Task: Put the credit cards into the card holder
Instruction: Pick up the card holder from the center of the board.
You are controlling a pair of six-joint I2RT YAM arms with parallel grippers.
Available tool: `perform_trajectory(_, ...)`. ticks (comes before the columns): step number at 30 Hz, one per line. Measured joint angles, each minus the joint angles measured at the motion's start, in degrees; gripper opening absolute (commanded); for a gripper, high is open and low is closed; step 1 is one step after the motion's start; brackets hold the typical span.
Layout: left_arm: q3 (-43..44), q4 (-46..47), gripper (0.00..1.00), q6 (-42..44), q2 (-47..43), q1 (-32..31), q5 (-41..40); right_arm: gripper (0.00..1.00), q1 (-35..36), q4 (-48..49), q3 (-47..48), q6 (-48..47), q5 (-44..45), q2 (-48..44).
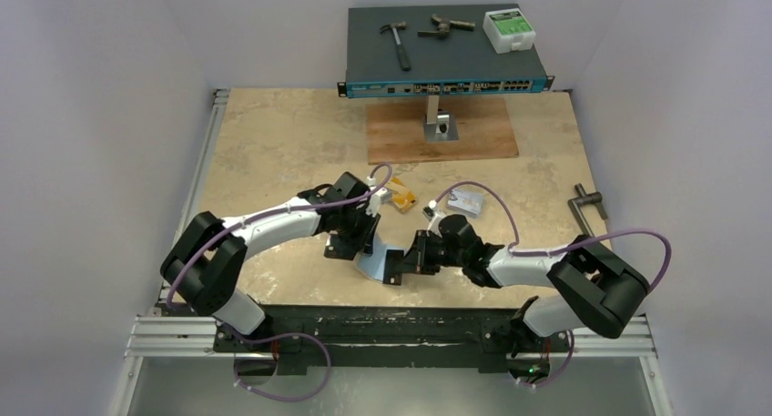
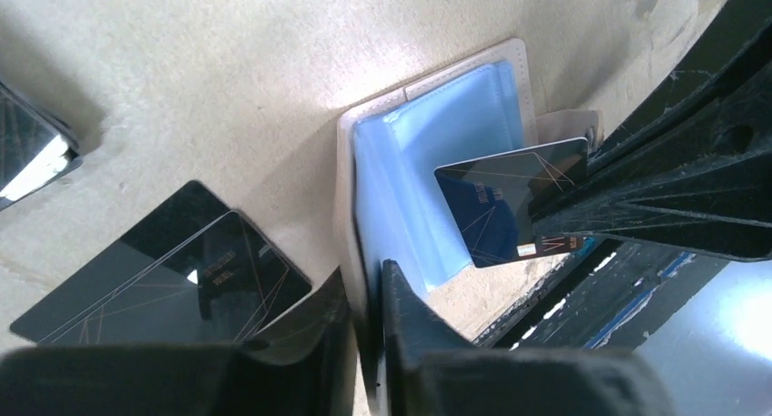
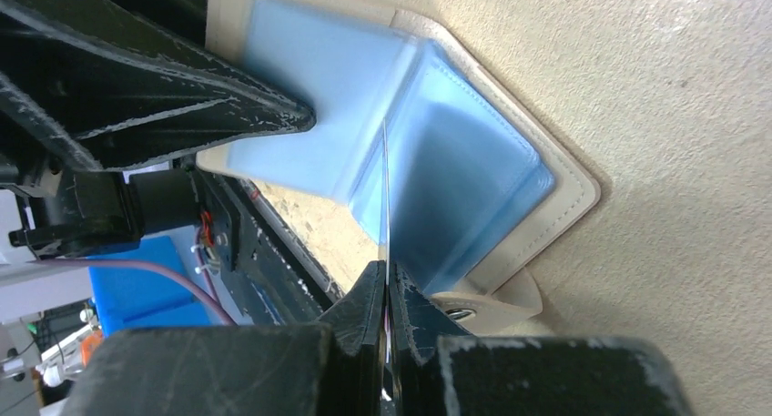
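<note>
We see the tan table (image 1: 273,143) beneath both jaws. The card holder (image 2: 346,179) lies open between them, and our left gripper (image 2: 369,279) pinches its beige edge in narrow jaws. Our right gripper (image 3: 387,279) clamps one credit card (image 2: 501,207) edge-on, the card reaching ahead of those jaws over the blue pocket (image 3: 473,161).

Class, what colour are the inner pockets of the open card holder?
Light blue; the card holder shows best in the right wrist view.
</note>
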Motion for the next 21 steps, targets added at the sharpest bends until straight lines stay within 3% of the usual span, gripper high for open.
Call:
perform_trajectory(4, 0.0, 1.0, 0.00, -1.1, 1.0, 0.6, 4.1, 0.00, -0.6, -0.3, -0.1, 0.3, 0.3, -0.6)
perform_trajectory(9, 0.8, 2.1, 0.00, -4.1, 1.5, 3.4, 15.1, 0.00, -4.9, -0.8, -2.2, 0.5, -0.5, -7.5)
perform_trajectory(17, 16.0, -4.5, 0.00, -3.8, -4.5, 5.8, 28.8, 0.00, -7.1, -4.6, -2.4, -2.7, 2.6, -36.2)
perform_trajectory(21, 21.1, -2.1, 0.00, -4.1, -11.6, 5.8, 33.7, 0.00, -7.1, -5.4, -1.5, -5.0, 5.1, -45.6)
